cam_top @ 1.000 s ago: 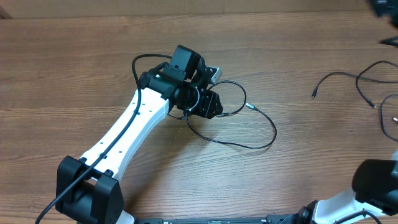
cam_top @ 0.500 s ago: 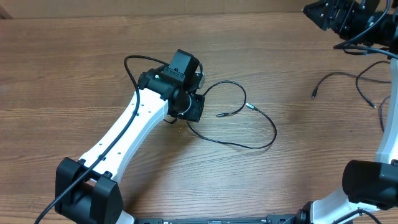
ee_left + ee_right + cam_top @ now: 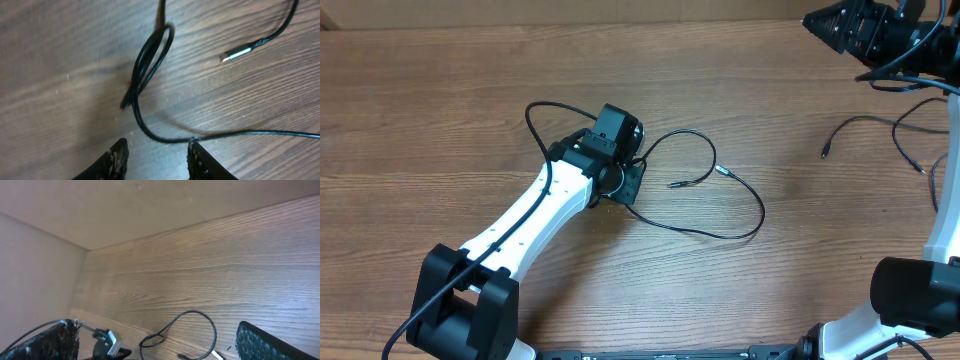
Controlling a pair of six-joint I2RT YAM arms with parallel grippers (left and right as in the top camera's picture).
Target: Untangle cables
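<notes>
Thin black cables lie on the wooden table. One cable (image 3: 692, 136) curls into a loop mid-table and crosses itself in a small tight loop (image 3: 151, 54). Its silvery plug (image 3: 240, 51) rests to the right. A second strand (image 3: 750, 200) sweeps round below it. My left gripper (image 3: 626, 186) hangs low over this tangle, open, with bare wood between the jaws (image 3: 157, 159). The strand (image 3: 165, 139) passes just ahead of the right fingertip (image 3: 196, 150). My right gripper (image 3: 825, 22) is raised at the far right, wide open (image 3: 160, 342) and empty, looking down on the loop (image 3: 195, 327).
More black cables (image 3: 865, 122) with plug ends lie spread at the right edge (image 3: 918, 112). The left arm's white link (image 3: 520, 225) slants in from the lower left with its own thick cord (image 3: 535, 120). The right arm's base (image 3: 920, 300) sits at the lower right.
The right gripper has come into view at the top right. The left gripper has shifted slightly left and toward me, turning over the small loop. The cables lie as before.
</notes>
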